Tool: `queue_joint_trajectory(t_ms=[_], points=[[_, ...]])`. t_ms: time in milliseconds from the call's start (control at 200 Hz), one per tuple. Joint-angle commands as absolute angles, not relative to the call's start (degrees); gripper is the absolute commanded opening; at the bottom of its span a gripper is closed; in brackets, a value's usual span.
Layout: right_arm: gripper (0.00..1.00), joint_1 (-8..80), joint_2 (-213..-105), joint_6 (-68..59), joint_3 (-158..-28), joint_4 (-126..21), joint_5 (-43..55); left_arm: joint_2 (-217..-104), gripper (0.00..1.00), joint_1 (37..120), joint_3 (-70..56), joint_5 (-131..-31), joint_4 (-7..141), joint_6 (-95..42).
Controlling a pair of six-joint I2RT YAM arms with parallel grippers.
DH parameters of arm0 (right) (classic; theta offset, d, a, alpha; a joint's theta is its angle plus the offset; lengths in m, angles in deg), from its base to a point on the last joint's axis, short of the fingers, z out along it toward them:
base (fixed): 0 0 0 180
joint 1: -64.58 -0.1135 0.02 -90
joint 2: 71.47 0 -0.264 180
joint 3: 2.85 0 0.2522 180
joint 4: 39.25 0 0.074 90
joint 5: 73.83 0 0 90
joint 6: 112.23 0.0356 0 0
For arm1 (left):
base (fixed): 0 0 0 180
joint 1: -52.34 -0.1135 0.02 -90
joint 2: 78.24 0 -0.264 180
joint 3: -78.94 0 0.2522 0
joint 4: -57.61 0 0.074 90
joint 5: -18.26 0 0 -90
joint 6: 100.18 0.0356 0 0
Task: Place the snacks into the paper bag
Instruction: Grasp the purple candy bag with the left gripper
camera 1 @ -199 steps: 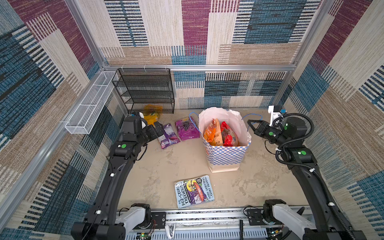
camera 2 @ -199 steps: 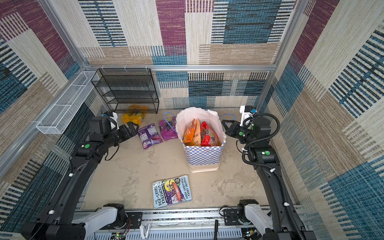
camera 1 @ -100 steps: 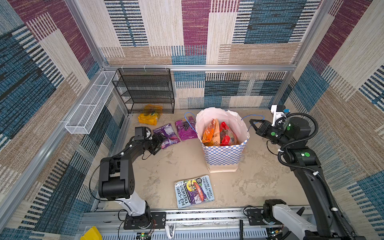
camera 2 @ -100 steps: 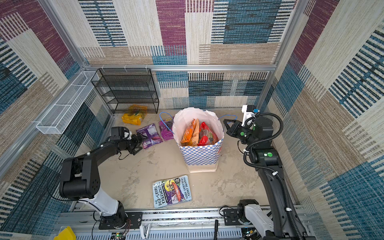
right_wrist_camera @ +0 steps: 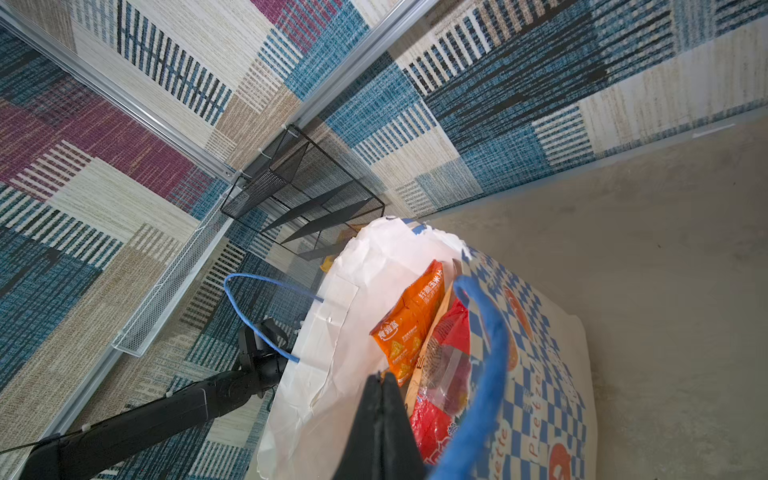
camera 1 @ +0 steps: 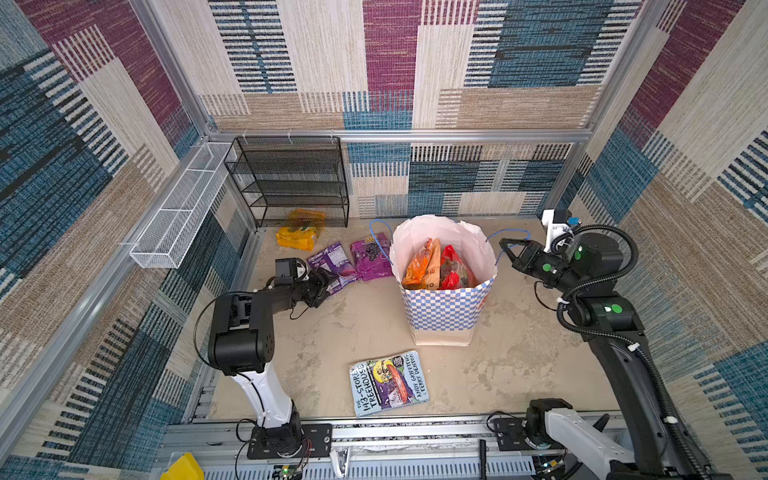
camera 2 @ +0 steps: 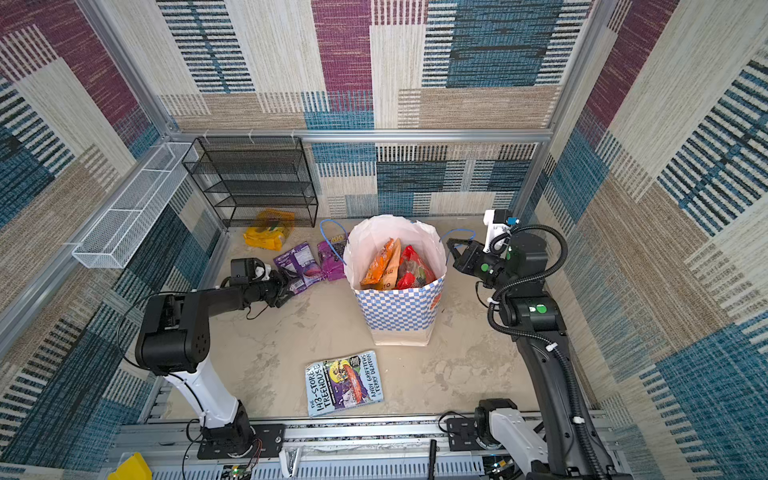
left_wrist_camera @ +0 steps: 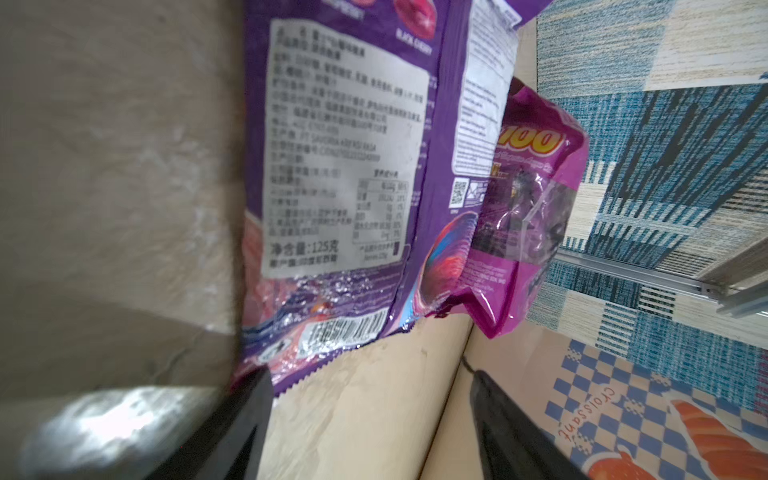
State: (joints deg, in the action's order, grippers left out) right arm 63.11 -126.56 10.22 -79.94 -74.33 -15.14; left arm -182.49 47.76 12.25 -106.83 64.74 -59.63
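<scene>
Where the counter [camera 1: 353,324] is seen in both top views, the paper bag [camera 1: 444,316] [camera 2: 399,311] is found standing upright near its middle with its mouth open. An orange packet [camera 1: 419,264] [camera 2: 380,262] and a red packet [camera 1: 455,270] [camera 2: 415,266] are seen on end inside it, side by side; both are also shown in the right wrist view, the orange packet [right_wrist_camera: 409,320] bearing Chinese characters. Three snacks are left outside the bag. A blue-purple packet [camera 1: 334,266] [left_wrist_camera: 345,166] and a magenta packet [camera 1: 370,257] [left_wrist_camera: 528,208] are laid flat on the counter on the left arm's side of the bag, the magenta one nearer the bag and close beside the other. A yellow packet [camera 1: 297,235] is set farther back, at the foot of the black mesh rack [camera 1: 291,183].

The left jaws, carried low by the left arm [camera 1: 270,297], are spread apart at the near corner of the blue-purple packet; one jaw is placed at that corner, bare counter is seen between the two, and nothing is gripped. The right jaws, carried by the right arm [camera 1: 606,309], are pressed together beside the bag's rim. A blue cord handle [right_wrist_camera: 490,357] is drawn out past them; whether it is pinched cannot be told.

A blue book [camera 1: 388,382] is laid flat in front of the bag, apart from it; a white wire basket [camera 1: 174,216] is fixed along the wall on the left arm's side.
</scene>
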Motion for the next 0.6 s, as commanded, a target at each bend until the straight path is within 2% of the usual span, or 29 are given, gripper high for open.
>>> queue_joint_trajectory(t_ms=[0, 145, 245, 596], points=[[0.02, 63.0, -126.2, 9.5, -80.9, -70.6, -15.3, -179.3, 0.81, 47.8, 13.6, -101.4, 68.8, -56.8], [0.02, 63.0, -126.2, 9.6, -80.3, -70.3, -15.7, -174.5, 0.95, 47.8, 14.6, -97.9, 73.2, -54.3], [0.02, 63.0, -126.1, 9.8, -79.5, -70.0, -15.7, -173.1, 0.99, 47.8, 14.7, -96.9, 73.6, -53.8], [0.02, 63.0, -125.6, 9.8, -79.7, -70.4, -15.5, -180.9, 0.89, 47.8, 12.6, -100.2, 68.0, -56.4]])
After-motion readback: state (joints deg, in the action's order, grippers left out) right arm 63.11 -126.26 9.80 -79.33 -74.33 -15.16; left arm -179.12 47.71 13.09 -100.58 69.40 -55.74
